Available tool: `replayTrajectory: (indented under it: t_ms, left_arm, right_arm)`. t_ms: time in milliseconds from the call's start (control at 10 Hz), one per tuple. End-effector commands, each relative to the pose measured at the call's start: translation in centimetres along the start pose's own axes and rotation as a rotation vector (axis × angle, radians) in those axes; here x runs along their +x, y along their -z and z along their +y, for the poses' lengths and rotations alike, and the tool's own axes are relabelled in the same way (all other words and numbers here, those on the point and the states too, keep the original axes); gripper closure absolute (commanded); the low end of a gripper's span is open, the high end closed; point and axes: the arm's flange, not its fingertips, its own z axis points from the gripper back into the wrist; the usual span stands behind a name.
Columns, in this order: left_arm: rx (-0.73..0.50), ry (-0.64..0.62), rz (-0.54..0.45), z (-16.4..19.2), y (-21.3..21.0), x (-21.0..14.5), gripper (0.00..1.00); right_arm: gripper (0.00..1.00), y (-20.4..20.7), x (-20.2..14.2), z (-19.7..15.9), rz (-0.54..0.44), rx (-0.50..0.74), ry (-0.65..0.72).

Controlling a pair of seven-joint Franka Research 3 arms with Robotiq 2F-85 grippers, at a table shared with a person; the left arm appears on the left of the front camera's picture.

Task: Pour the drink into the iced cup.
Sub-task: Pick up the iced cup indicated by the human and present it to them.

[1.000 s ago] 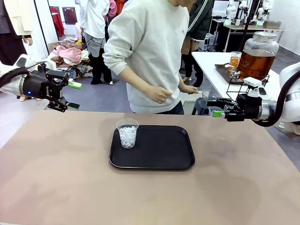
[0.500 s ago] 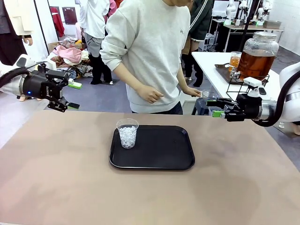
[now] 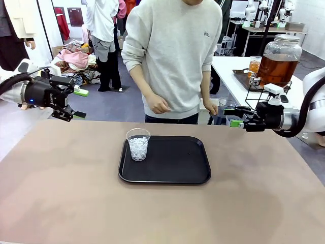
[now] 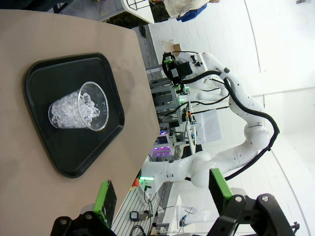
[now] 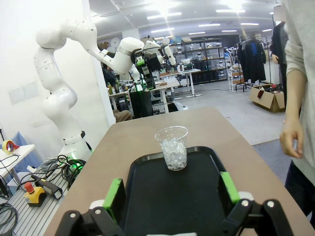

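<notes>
The drink (image 3: pixel 277 71), an amber-brown liquid, is sitting in a lidded glass jar (image 3: pixel 285 50) on a white side table (image 3: pixel 228 68), well beyond the far right corner of the black tray (image 3: pixel 172 173). A small cup (image 3: pixel 254 65) of the same colour is standing just beside the jar. None of it is reaching the tray yet, so pouring is probably waiting on someone bringing the drink over.

The iced cup (image 3: pixel 138 144) is standing upright on the tray near its far left corner. It is holding ice and no liquid, and the rest of the tray is bare, likely to catch spills.

A person is standing just past the tray's far edge, with both hands (image 3: pixel 158 105) hanging loose and carrying nothing.

The left gripper (image 3: pixel 77 103) is hovering well off the tray's left side, above the table. Its green-padded fingers are spread wide apart and are neither holding nor touching anything. The right gripper (image 3: pixel 232 116) is hovering beyond the tray's right far corner, jaws likewise gaping wide and empty. Both seem to be waiting for something to be handed over.
</notes>
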Motion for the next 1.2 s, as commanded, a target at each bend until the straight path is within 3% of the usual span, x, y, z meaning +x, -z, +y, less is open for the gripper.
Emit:
replayTrajectory:
  t_ms: [0,1100]
  left_arm:
    - [0.002,0.005,-0.005,-0.16,-0.03,-0.03,0.0]
    - [0.002,0.005,-0.005,-0.16,-0.03,-0.03,0.0]
  right_arm:
    - [0.0,0.04,0.32,-0.12,0.007,-0.004,0.011]
    - [0.0,0.04,0.32,-0.12,0.007,-0.004,0.011]
